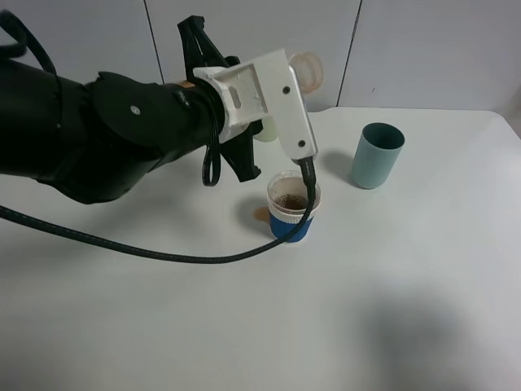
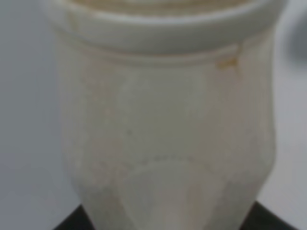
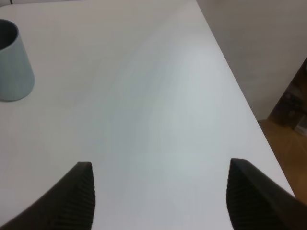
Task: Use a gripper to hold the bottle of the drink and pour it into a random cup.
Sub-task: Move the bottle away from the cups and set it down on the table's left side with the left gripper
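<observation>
My left gripper (image 1: 286,91), a white blocky piece on the black arm, hangs over the table's middle, shut on the bottle of the drink (image 1: 308,71). Only a clear rounded part of the bottle shows behind the gripper in the high view. In the left wrist view the bottle (image 2: 163,134) fills the frame, clear and pale, with no brown drink visible inside. Just below the gripper stands the cup (image 1: 291,213), blue-sleeved with a white rim and brown drink in it. My right gripper (image 3: 163,201) is open over bare table, holding nothing.
A teal tumbler (image 1: 377,155) stands right of the cup, also seen as a teal tumbler (image 3: 12,62) in the right wrist view. A pale green object (image 1: 265,130) peeks out behind the left gripper. A small brown spill (image 1: 259,213) lies beside the cup. A black cable (image 1: 163,254) runs in front of the cup.
</observation>
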